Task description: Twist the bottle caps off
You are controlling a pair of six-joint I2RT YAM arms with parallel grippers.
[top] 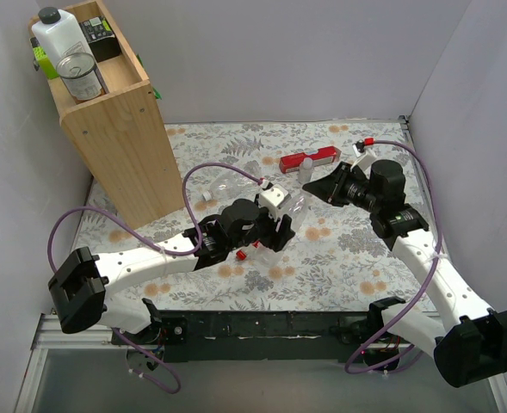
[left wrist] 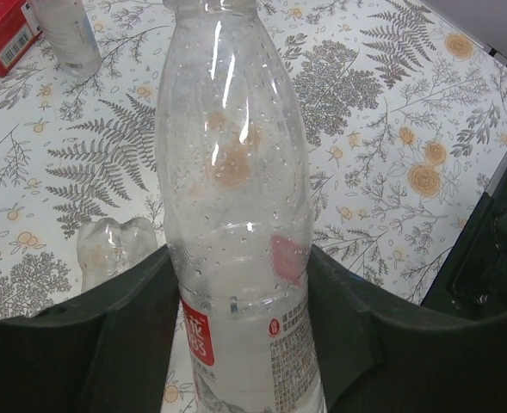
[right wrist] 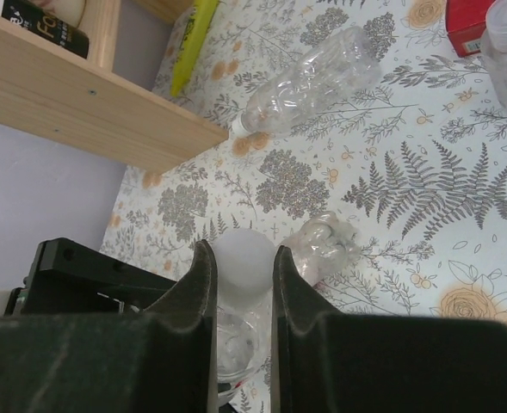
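The left wrist view shows us the left pincer [left wrist: 240, 288] clamped on the clear bottle [left wrist: 231, 172]; only the right wrist view shows the right pincer [right wrist: 242, 256] closed on its white top [right wrist: 244, 267]. From above, a red cap [top: 241, 255] lies on open table [top: 348, 258] beside the left pincer

Tablecloth [top: 339, 258] — off-white, printed with grey fern fronds and orange blossoms. Box [top: 307, 160], upper centre: red with white patches. Small loose cap [top: 241, 254], centre: red. Bottle [left wrist: 236, 215]: clear, droplet-speckled, red-and-white label at the lower edge. Bottle cap [right wrist: 243, 258], lower centre of the right wrist view: whitish. Shelf unit [top: 120, 129], upper left — pale wood. Arm links [top: 141, 267]: white, black joints; cables [top: 201, 172] purple.
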